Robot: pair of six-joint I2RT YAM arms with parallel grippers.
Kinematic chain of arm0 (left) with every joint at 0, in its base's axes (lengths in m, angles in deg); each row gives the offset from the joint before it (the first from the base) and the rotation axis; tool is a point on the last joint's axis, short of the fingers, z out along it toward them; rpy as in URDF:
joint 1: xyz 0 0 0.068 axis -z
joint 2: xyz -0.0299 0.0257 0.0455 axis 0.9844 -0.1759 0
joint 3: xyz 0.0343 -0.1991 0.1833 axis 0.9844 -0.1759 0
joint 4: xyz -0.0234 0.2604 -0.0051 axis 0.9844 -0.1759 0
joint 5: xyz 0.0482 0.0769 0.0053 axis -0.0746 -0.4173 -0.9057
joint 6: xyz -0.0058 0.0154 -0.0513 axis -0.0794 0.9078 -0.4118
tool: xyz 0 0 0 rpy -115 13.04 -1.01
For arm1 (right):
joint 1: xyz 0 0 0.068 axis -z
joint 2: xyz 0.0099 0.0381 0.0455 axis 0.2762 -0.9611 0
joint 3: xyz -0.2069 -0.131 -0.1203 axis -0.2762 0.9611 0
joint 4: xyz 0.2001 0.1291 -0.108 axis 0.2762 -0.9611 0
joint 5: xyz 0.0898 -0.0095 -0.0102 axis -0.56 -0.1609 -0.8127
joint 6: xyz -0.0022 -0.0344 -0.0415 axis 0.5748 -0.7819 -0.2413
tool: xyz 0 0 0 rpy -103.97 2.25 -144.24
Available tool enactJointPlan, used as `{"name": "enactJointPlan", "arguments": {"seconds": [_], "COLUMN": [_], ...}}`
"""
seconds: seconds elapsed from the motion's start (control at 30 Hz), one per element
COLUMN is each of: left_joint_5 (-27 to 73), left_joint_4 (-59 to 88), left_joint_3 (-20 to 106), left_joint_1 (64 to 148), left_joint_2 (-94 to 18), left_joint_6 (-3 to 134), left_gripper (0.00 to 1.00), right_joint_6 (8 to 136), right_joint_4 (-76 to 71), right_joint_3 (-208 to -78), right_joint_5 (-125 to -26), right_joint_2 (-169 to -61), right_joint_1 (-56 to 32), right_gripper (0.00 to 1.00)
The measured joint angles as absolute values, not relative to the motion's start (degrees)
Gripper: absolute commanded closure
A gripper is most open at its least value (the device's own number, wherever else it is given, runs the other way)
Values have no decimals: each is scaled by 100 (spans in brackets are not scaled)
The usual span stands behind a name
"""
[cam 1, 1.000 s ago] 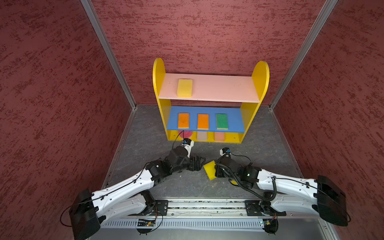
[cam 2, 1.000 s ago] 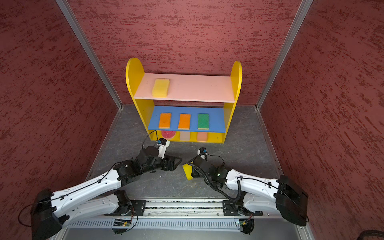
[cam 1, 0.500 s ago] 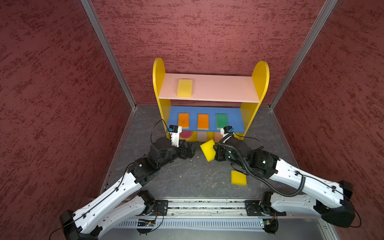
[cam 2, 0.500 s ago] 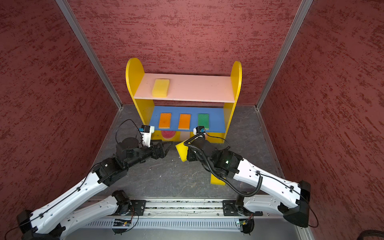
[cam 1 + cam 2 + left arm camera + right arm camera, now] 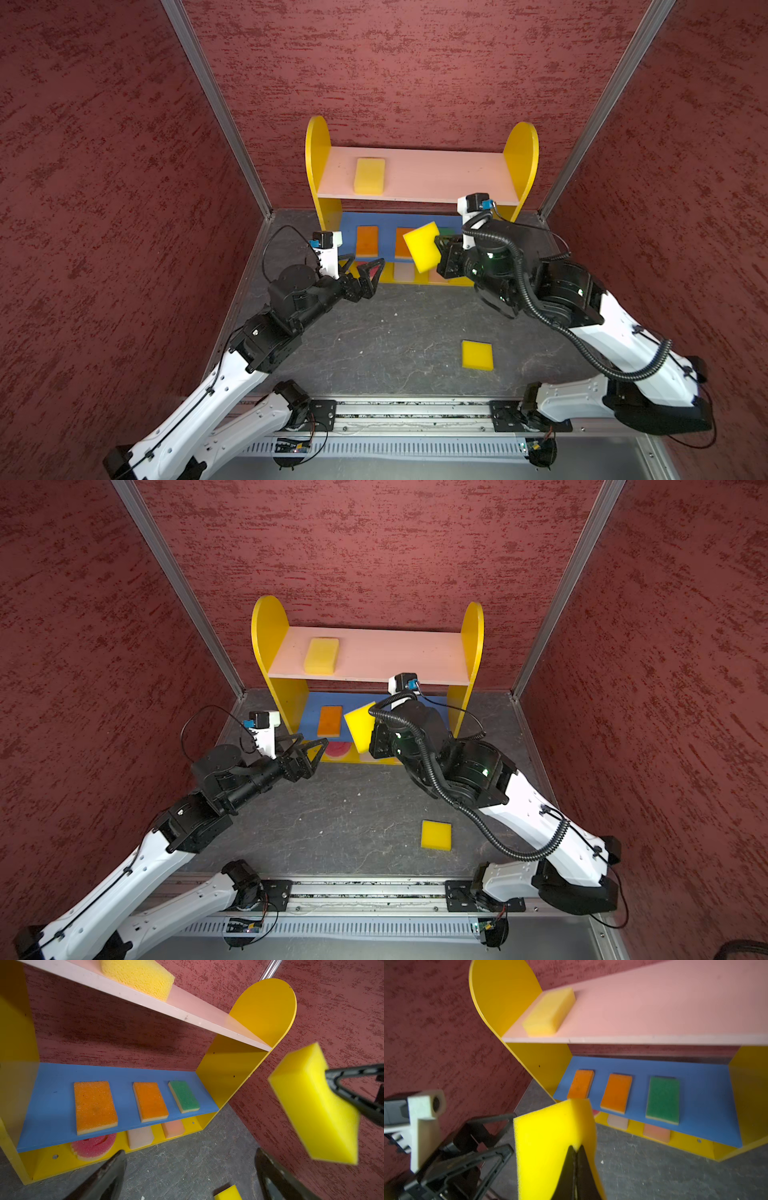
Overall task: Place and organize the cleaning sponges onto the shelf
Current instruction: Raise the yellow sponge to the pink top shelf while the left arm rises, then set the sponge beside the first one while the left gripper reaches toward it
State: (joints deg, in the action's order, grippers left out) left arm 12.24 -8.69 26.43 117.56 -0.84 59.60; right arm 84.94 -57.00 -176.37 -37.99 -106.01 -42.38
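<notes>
Before the shelf (image 5: 522, 154), yellow sponge (image 5: 422, 246) pinched edgewise between the right jaws, left jaws spread wide nearby.

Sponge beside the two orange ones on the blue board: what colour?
Green-topped sponge, pale yellow underneath; shows best in the left wrist view.

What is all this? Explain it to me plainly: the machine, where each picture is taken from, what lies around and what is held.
Two white robot arms face a small shelf. Two pictures look down from overhead; two come from cameras on the arms' wrists. The right gripper is shut on a bright yellow sponge, held in the air. The left gripper is open and empty. A second yellow sponge lies on the grey floor. The shelf holds others, such as the pale yellow sponge on top.
</notes>
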Motion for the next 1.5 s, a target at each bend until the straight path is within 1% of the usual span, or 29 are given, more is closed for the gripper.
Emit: {"name": "enactJointPlan", "arguments": {"seconds": [0.2,0.37,0.47,0.7,0.87,1.2,1.3,1.5], "left_joint_5": [1237,1240,1248,1305,1412,1694,1841,2206], "left_joint_4": [-863,-821,-806,-780,-708,-354,-168,208], "left_joint_3": [2590,2564,2503,2477,2457,2496,2737,3574], "left_joint_1": [11677,11649,11631,11557,11481,11452,11452,11454], "left_joint_2": [-114,-149,-158,-241,-352,-530,-709,-1214], "left_joint_6": [5932,5870,5833,5789,5735,5680,5654,5547], "left_gripper": [4,4,3,3,3,4,9,11], "right_joint_6": [8035,7893,7902,8077,8247,8700,8809,9058], "right_joint_4": [-5809,-5888,-5877,-5715,-5562,-5512,-5508,-5503], "right_joint_3": [-19410,-20415,-20723,-20795,-20804,-20806,-20806,-20806], "right_joint_5": [-3880,-4326,-4645,-5237,-5584,-5700,-5698,-5633], "right_joint_2": [-11677,-12451,-12759,-13084,-13250,-13515,-13526,-13535], "right_joint_1": [-3543,-2949,-2647,-2118,-1937,-1871,-1840,-1799], "right_gripper": [100,100,100,100,100,100,100,100]}}
